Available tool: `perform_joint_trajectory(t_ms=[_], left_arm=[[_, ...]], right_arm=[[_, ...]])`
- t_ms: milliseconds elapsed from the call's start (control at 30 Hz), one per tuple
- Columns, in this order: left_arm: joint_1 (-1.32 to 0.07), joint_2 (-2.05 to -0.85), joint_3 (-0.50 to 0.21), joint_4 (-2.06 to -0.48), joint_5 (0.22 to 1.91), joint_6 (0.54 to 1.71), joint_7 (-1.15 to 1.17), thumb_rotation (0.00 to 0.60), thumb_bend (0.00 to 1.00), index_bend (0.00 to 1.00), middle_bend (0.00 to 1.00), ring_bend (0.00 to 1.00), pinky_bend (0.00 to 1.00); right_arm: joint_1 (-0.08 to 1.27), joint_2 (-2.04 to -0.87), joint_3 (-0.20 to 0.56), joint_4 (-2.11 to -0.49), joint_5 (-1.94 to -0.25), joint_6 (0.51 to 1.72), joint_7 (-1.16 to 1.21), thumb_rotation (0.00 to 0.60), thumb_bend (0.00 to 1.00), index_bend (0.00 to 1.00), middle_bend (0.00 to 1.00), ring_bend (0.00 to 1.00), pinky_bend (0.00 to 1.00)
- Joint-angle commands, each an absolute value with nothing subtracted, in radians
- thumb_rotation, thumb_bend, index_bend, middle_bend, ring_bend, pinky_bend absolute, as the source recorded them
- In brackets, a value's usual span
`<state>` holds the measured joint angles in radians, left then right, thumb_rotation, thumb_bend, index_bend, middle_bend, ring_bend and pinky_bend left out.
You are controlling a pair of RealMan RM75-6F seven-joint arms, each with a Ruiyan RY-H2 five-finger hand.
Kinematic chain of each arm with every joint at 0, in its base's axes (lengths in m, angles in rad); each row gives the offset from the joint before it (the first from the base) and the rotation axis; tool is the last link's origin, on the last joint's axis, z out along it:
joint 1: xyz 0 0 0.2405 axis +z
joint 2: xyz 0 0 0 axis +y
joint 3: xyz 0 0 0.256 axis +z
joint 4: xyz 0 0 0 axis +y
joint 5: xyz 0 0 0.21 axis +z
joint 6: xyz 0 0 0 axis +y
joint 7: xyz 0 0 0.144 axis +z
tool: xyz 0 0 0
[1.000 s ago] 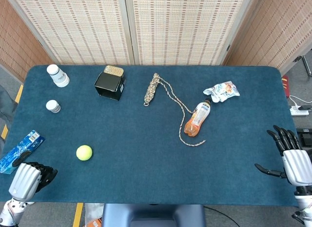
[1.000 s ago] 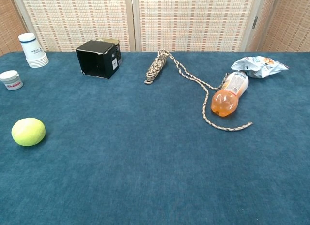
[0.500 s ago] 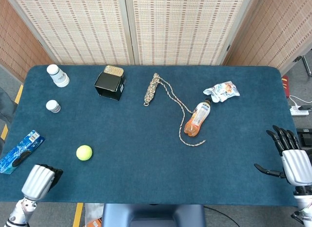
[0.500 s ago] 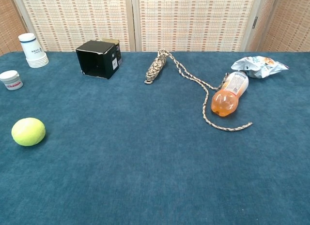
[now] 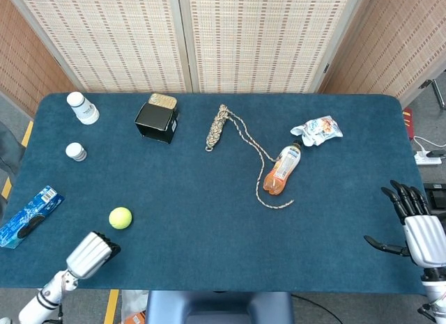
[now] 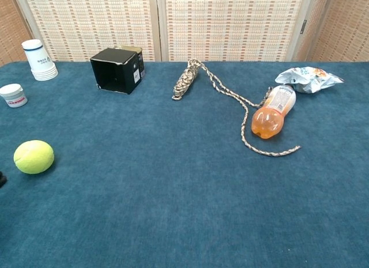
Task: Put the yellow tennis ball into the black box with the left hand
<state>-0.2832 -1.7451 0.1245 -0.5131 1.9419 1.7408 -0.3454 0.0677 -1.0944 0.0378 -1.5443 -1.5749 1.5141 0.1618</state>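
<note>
Woven screens close off the far side of my blue felt counter (image 5: 209, 219). At its near left edge my left hand (image 5: 90, 252) hovers empty, its fingers curled in on nothing as far as the head view shows. The yellow tennis ball (image 5: 120, 217) lies on the felt just beyond it and slightly to the right, close but not touching, so this hand is by far the nearer one. Farther back and a little right, near the far edge, sits the black box (image 5: 157, 121), well apart from the ball; I judge the carry must run away from me. A braided rope (image 5: 218, 126) and an orange bottle (image 5: 281, 168) lie mid-counter, off that path. At the near right corner my right hand (image 5: 420, 230) rests released, fingers spread, holding nothing.
</note>
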Motion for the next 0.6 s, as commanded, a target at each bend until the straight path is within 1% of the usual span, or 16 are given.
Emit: perform_joint_trajectory(t_ms=[33, 167, 333, 433, 600], left_arm=[[-0.302, -1.770, 0.135, -0.494, 1.935, 1.726, -0.338, 0.600, 0.67, 1.00, 1.00, 1.00, 1.00], [-0.320, -1.776, 0.141, -0.504, 1.921, 1.678, -0.293, 0.600, 0.67, 1.00, 1.00, 1.00, 1.00], [-0.344, -1.755, 0.135, -0.565, 1.896, 1.626, -0.226, 0.600, 0.67, 1.00, 1.00, 1.00, 1.00], [-0.348, -1.730, 0.135, -0.621, 1.875, 1.580, -0.170, 0.600, 0.67, 1.00, 1.00, 1.00, 1.00], [-0.355, -1.670, 0.146, -0.726, 1.838, 1.485, -0.148, 0.600, 0.68, 1.00, 1.00, 1.00, 1.00]], right_arm=[[0.067, -1.096, 0.037, -1.543, -1.576, 1.516, 0.160, 0.600, 0.00, 0.11, 0.00, 0.00, 0.00], [0.068, -1.096, 0.037, -1.543, -1.576, 1.513, 0.157, 0.600, 0.00, 0.11, 0.00, 0.00, 0.00], [0.069, -1.095, 0.035, -1.543, -1.580, 1.514, 0.160, 0.600, 0.00, 0.11, 0.00, 0.00, 0.00], [0.070, -1.093, 0.036, -1.539, -1.576, 1.510, 0.169, 0.600, 0.00, 0.11, 0.00, 0.00, 0.00], [0.072, -1.089, 0.038, -1.538, -1.579, 1.512, 0.181, 0.600, 0.00, 0.11, 0.00, 0.00, 0.00]])
